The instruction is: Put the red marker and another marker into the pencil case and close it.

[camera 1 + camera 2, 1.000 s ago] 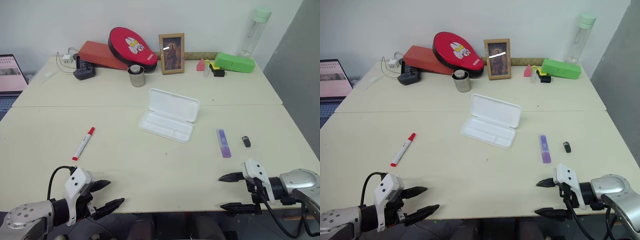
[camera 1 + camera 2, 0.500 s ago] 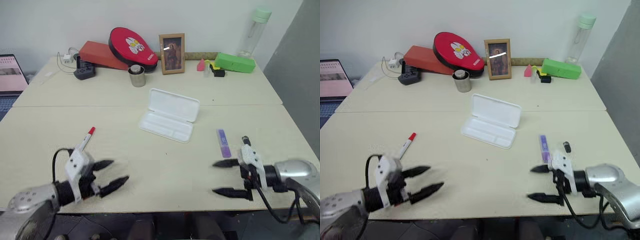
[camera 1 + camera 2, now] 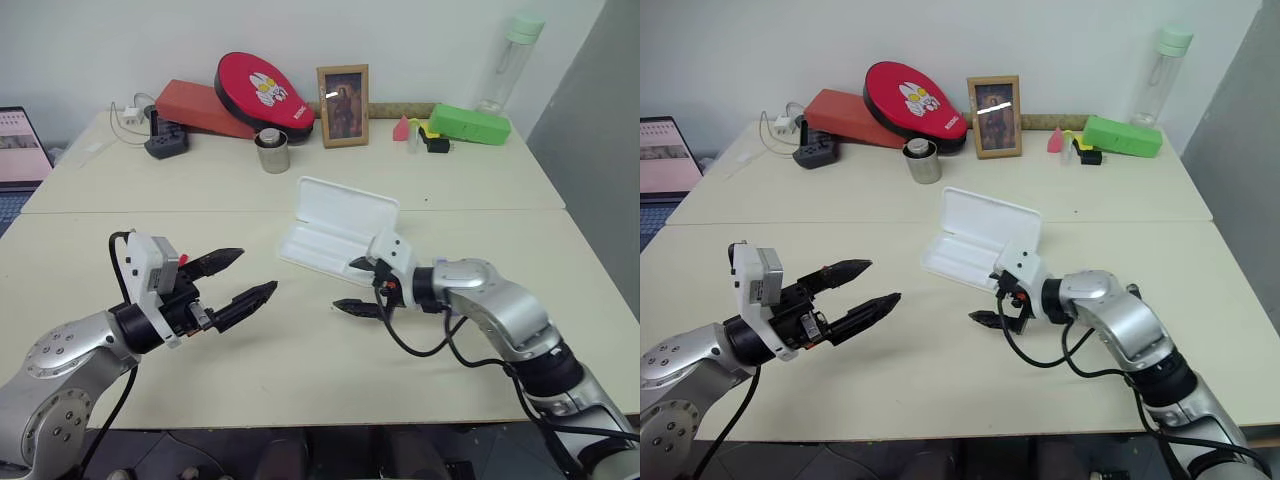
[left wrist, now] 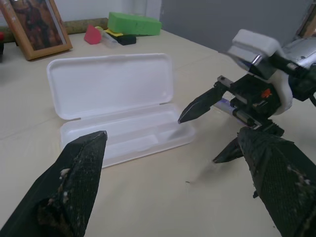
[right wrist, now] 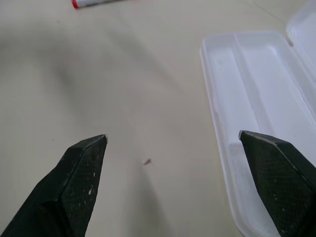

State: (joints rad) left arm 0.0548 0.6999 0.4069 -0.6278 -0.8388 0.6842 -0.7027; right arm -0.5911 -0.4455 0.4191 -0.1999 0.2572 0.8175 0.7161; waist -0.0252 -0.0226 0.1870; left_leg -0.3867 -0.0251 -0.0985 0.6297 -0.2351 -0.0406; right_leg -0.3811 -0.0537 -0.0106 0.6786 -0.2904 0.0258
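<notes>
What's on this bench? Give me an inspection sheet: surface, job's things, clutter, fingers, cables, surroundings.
Surface: cream table, a seam running across it behind the case.
Job's things: pencil case lies open, lid back, tray empty; red marker lies on the table, outside the case.
Clutter: along the back edge, red pad, picture frame, metal cup, green box, bottle, black game controller, white plug adapter.
Grippers: left gripper and right gripper both have fingers open and empty; the right hovers beside the case.
Cables: black cable loops under the right wrist.
Surroundings: laptop screen at the left, white wall behind.
</notes>
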